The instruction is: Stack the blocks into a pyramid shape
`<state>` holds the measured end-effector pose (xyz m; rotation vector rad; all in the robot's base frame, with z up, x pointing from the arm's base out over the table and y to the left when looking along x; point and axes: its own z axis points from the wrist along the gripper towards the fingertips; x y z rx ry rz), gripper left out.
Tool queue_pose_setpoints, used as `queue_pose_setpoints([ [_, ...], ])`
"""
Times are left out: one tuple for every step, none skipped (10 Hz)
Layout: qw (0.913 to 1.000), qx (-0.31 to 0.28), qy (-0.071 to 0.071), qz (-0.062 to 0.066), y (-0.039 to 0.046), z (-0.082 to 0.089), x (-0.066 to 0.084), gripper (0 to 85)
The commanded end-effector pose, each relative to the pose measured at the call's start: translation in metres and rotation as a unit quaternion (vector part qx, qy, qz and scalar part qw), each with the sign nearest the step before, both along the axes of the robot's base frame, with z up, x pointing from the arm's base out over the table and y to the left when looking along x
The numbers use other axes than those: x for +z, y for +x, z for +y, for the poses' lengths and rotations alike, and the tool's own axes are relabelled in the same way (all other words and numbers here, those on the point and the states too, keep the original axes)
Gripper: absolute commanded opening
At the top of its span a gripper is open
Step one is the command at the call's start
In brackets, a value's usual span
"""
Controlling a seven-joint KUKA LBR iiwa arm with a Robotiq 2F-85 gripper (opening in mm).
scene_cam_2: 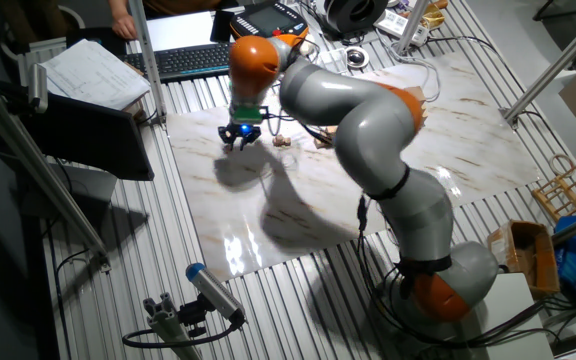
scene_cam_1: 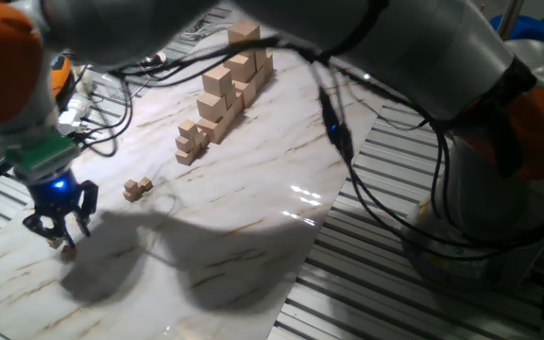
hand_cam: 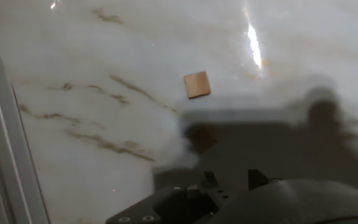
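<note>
A few tiny tan blocks [scene_cam_1: 137, 189] sit in a little cluster on the marble table [scene_cam_1: 253, 208]. My gripper [scene_cam_1: 61, 234] hangs low over the table's left part, left of that cluster, and another tiny block [scene_cam_1: 67, 247] lies just under its fingertips. In the hand view one block [hand_cam: 197, 84] lies lit on the marble. Another block [hand_cam: 202, 135] lies in shadow, just ahead of my gripper [hand_cam: 234, 179]. The jaws stand apart with nothing between them. In the other fixed view my gripper [scene_cam_2: 240, 135] is left of the small blocks [scene_cam_2: 283, 142].
Tall stepped stacks of bigger pale wooden cubes [scene_cam_1: 225, 90] stand at the far middle of the table. Cables [scene_cam_1: 102, 113] trail across the far left corner. The table's left edge [hand_cam: 5, 155] meets a ribbed metal bench close to the gripper.
</note>
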<state>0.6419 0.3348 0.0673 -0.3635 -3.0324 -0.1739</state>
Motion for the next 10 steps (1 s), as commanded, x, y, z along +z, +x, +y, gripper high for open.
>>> queue_pose_setpoints([
  [0.9960, -0.088, -0.015, 0.003, 0.0033, -0.001, -0.002, 34.0],
  [0.9940, -0.107, -0.024, 0.004, 0.0059, -0.002, -0.004, 34.0],
  [0.9914, -0.128, -0.027, 0.008, 0.0073, -0.001, -0.005, 34.0],
  [0.9885, -0.149, -0.024, 0.014, 0.0074, 0.000, -0.006, 34.0],
  [0.9829, -0.182, -0.013, 0.020, 0.0068, 0.001, -0.007, 34.0],
  [0.9793, -0.201, -0.009, 0.021, 0.0057, 0.002, -0.008, 34.0],
  [0.9776, -0.209, -0.009, 0.017, 0.0040, 0.004, -0.010, 34.0],
  [0.9766, -0.215, -0.009, 0.011, 0.0023, 0.006, -0.012, 34.0],
  [0.9755, -0.220, -0.008, 0.008, 0.0017, 0.008, -0.013, 34.0],
  [0.9728, -0.232, -0.008, 0.004, 0.0036, 0.008, -0.015, 34.0],
])
